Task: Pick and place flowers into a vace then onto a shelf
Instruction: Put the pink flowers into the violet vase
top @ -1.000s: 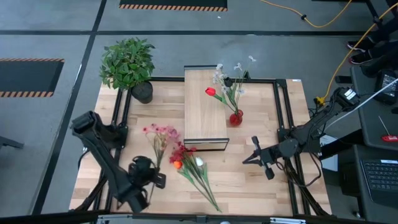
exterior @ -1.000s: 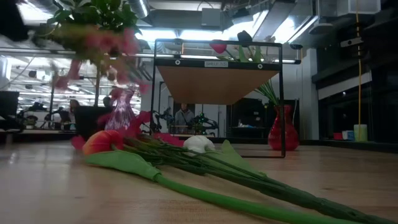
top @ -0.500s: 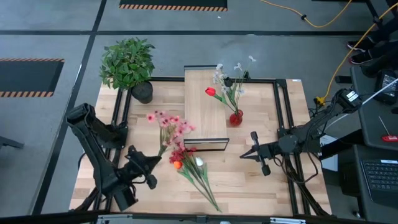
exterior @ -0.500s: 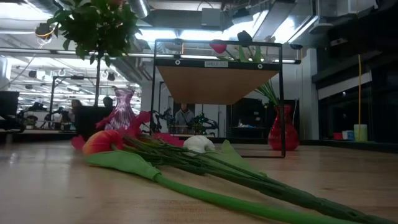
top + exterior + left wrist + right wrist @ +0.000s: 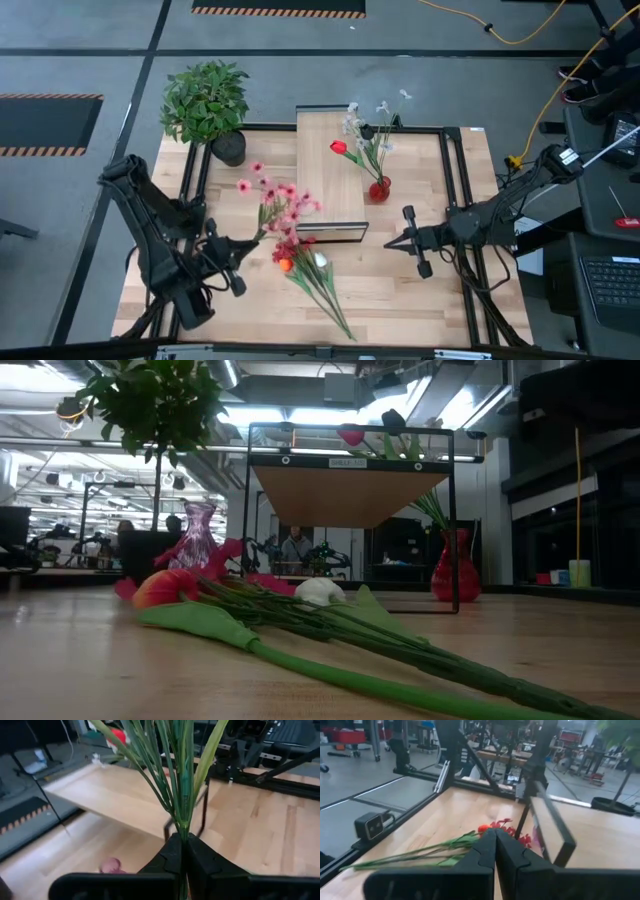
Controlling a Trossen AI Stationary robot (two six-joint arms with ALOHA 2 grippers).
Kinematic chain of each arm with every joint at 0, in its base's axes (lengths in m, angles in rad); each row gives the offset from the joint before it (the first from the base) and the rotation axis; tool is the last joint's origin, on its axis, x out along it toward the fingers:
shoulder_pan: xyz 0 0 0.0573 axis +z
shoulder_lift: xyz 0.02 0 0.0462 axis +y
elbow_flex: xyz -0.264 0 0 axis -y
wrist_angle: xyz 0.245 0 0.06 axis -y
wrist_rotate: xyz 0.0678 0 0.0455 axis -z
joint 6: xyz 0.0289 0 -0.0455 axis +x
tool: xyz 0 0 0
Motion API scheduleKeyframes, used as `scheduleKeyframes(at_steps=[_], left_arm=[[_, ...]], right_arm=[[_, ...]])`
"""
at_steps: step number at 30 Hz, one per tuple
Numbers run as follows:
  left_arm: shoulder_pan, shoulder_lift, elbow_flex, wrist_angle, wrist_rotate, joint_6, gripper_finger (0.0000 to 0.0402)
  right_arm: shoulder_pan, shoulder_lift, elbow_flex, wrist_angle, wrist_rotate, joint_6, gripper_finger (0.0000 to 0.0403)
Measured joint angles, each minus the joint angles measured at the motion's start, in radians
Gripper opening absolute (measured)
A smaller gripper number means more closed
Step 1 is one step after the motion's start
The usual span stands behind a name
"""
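Left gripper [image 5: 233, 262] over front-left table [image 5: 420, 300], fingers [image 5: 172, 855] pinched on green stalks of pink flower bunch [image 5: 277, 203]; blossoms raised by shelf's [image 5: 328, 180] left edge. Right gripper [image 5: 393, 243] right of shelf's front corner, fingers [image 5: 487, 847] pressed together, holding nothing. Second loose bunch [image 5: 305, 268] lying flat on table in front of shelf, red and orange blossoms toward shelf, stalks toward front edge. Red vase [image 5: 379, 189] with stems standing at shelf's right edge. Potted plant [image 5: 207, 102] at back-left corner.
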Motion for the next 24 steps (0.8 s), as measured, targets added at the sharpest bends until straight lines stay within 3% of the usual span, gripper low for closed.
scheduleKeyframes(at_steps=[6,11,18,24], left_arm=[[0.029,-0.102,-0.009,0.011,-0.020,0.190,0.0003],[0.056,-0.223,-0.126,0.149,0.027,0.333,0.0003],[0.121,-0.425,-0.391,0.642,0.111,0.743,0.0003],[0.230,-0.558,-0.569,1.152,0.296,1.208,0.0003]], right_arm=[[-0.048,0.000,0.000,0.019,0.000,-0.040,0.0007],[-0.094,0.000,0.000,0.024,0.000,-0.047,0.0007],[-0.127,0.000,0.000,0.029,-0.001,-0.044,0.0007],[-0.132,0.000,0.000,0.031,-0.002,-0.029,0.0007]])
